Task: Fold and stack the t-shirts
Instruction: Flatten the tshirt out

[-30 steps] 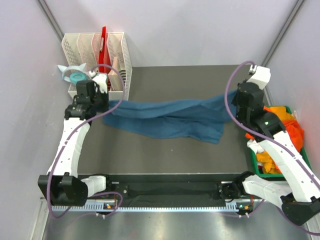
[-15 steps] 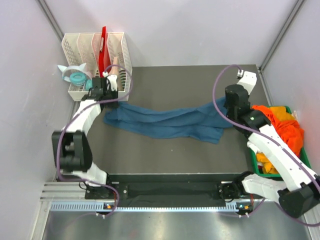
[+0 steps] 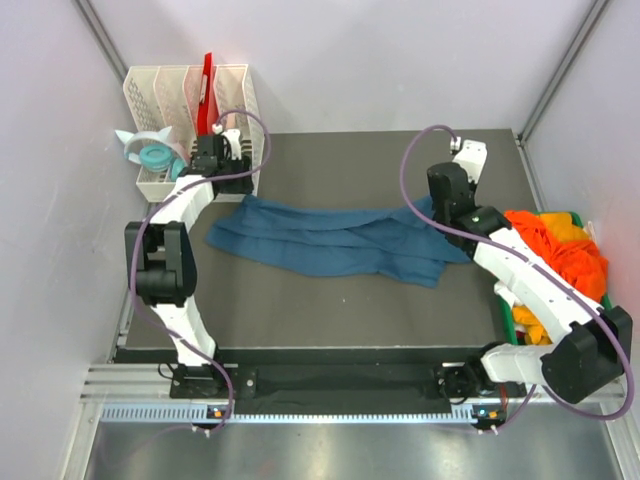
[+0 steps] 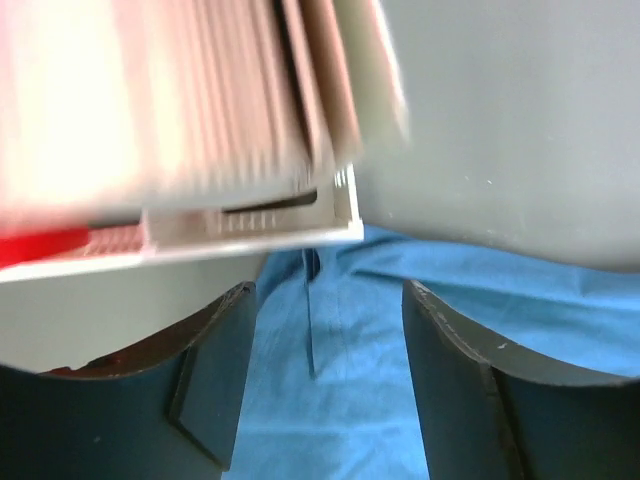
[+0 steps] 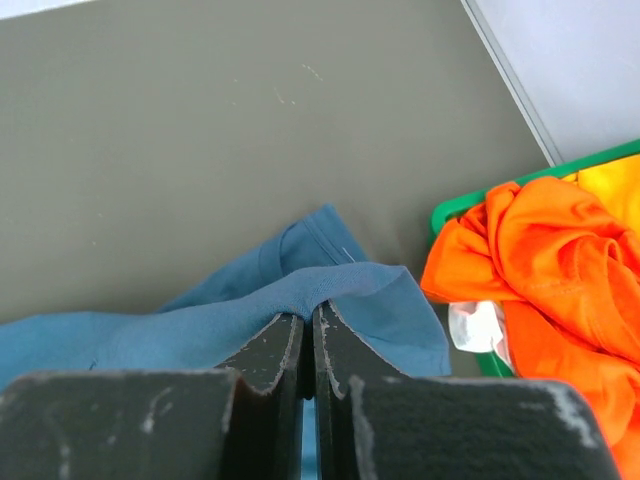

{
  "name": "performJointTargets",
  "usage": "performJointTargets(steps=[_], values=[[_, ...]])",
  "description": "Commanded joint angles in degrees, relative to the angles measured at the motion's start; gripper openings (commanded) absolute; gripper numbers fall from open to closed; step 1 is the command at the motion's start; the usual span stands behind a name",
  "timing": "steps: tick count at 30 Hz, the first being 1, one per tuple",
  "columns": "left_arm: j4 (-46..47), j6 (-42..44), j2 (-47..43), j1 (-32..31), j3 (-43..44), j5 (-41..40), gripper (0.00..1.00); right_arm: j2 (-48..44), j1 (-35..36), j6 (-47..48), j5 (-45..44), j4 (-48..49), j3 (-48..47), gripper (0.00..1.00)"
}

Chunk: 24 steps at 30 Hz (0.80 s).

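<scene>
- The left gripper has its two dark fingers spread apart. In the left wrist view nothing is clamped between them, and blue cloth shows through the gap.
- The right gripper has its jaws pressed together on a raised fold of the same cloth, at the lower middle of the right wrist view.
- The large plain teal-blue cotton t-shirt lies across the middle of the dark grey table. It is rumpled into a long band running from centre left to centre right of the overhead frame.
- The band's left end lies just below the white mesh desk organiser in the upper left. The left arm's wrist sits against the organiser's lower right corner.
- The band's right end rises slightly to the pinch of the right gripper, and a loose corner hangs down toward the lower right of the band.
- In the left wrist view the organiser fills the upper left as a blur, with its bottom edge just above the cloth.
- A red flat item stands upright in one of the organiser's slots.
- The bright orange t-shirts are bunched in the green plastic bin at the right edge of the right wrist view. They spill over its rim, close beside the blue cloth's corner.
- A bit of white fabric shows under the orange heap, and yellow fabric lies behind it.
</scene>
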<state>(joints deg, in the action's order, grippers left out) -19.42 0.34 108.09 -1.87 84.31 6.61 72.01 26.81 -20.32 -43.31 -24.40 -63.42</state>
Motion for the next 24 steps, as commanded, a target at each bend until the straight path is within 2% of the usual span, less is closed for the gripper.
performJointTargets(steps=[1, 7, 9, 13, 24], values=[[2.64, 0.1, -10.43, 0.02, -5.01, 0.68, 0.65, 0.76, -0.53, -0.25, 0.68, 5.06, -2.68, 0.0], [2.37, 1.33, -13.7, 0.02, -15.3, 2.09, 0.57, 1.82, -0.44, -1.31, 2.0, 6.56, -1.18, 0.0], [2.19, 1.33, -13.0, 0.02, -16.54, 2.79, 0.5, 1.91, -0.35, -1.39, 2.26, 6.56, -0.92, 0.0], [2.54, 0.45, -10.45, 0.02, -17.95, 3.24, 0.45, 1.73, -0.53, -1.04, 2.18, 6.47, -0.74, 0.0], [4.04, 0.45, -4.13, 0.02, -16.2, -0.37, 0.46, 0.85, -0.44, -0.95, 2.0, 5.68, 0.13, 0.0]])
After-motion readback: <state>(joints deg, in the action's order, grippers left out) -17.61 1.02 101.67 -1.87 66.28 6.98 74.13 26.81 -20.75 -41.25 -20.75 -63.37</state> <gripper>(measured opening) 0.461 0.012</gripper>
